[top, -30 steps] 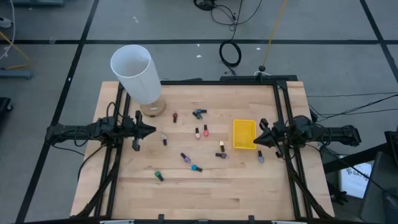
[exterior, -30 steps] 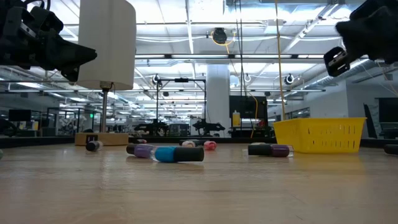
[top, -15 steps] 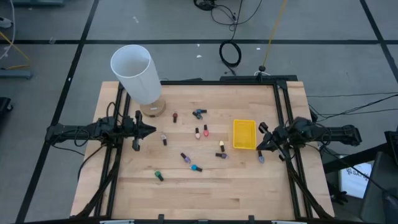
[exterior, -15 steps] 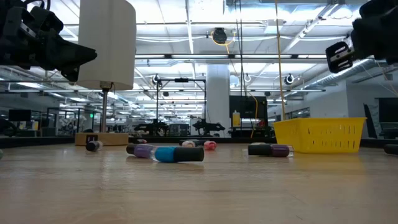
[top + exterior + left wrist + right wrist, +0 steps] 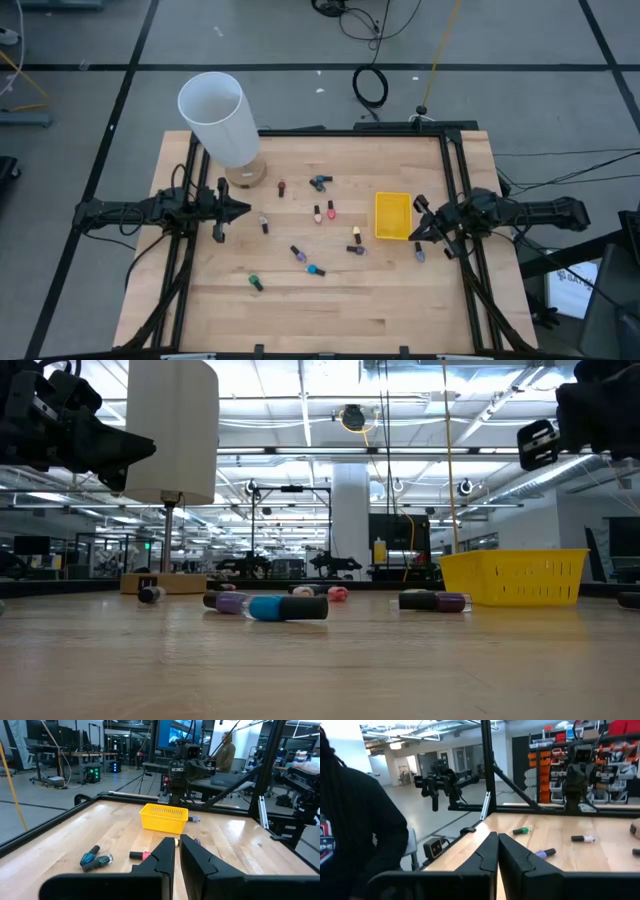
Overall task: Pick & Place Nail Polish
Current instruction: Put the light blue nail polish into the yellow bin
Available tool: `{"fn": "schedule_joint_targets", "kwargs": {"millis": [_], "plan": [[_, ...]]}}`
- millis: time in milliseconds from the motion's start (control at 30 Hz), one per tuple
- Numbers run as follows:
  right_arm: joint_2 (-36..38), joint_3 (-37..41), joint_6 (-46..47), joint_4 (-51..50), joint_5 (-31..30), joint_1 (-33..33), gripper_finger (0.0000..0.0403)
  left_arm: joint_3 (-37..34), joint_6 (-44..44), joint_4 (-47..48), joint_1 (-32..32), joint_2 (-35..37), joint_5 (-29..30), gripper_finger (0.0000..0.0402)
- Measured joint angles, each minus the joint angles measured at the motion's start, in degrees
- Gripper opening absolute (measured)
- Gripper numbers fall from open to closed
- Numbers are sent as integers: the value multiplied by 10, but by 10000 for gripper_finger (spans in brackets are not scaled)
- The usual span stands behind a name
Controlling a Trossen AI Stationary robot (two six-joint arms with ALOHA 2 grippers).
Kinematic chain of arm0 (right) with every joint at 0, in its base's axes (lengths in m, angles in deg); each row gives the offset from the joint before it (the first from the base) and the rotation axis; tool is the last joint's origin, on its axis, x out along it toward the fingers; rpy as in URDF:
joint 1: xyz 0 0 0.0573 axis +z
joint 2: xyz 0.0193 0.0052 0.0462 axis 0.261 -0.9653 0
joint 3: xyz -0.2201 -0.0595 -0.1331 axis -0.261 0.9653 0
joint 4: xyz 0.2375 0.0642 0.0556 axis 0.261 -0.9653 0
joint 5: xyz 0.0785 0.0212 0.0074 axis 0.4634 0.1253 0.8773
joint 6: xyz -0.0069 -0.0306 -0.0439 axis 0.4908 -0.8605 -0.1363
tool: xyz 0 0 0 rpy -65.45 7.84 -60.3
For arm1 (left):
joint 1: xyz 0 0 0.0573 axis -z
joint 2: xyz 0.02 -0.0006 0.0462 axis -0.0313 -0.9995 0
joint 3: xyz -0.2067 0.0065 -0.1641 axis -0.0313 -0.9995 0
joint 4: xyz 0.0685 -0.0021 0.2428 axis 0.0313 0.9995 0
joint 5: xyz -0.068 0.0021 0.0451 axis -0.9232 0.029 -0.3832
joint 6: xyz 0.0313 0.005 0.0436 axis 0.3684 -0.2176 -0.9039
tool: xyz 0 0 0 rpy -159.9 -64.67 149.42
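Nail polish bottles (image 5: 318, 212) lie scattered mid-frame on the desk (image 5: 330, 310). Judged light, hard, slick, prone to roll; grip across the body. Left pincer (image 5: 243, 210) and right pincer (image 5: 414, 236) both closed, empty.

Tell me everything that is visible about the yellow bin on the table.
The yellow bin is a small rectangular basket that looks like plastic, with slotted, grille-like walls and an open top. It stands upright on the wooden table, on its right side, close to the right hand, which does not touch it. No bottle shows inside it. The nearest nail polish bottles lie on the wood beside it, apart from it.
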Motion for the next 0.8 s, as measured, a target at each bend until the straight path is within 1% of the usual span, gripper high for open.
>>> {"fn": "schedule_joint_targets", "kwargs": {"millis": [67,200,333,433,533,600,733,800], "plan": [[-6,0,-2,0,0,0,4,0,0,0,0,0,0,26],[-19,0,27,23,0,0,4,0,0,0,0,0,0,26],[-34,0,78,86,-7,0,5,0,0,0,0,0,0,26],[-47,0,86,122,-31,5,16,0,0,0,0,0,0,26],[-61,-12,82,140,-53,19,48,0,0,0,0,0,0,26],[-74,-30,80,134,-77,32,80,0,0,0,0,0,0,26],[-123,-104,65,78,-127,69,155,0,0,0,0,0,0,26],[-154,-152,63,24,-153,88,188,0,0,0,0,0,0,26]]}}
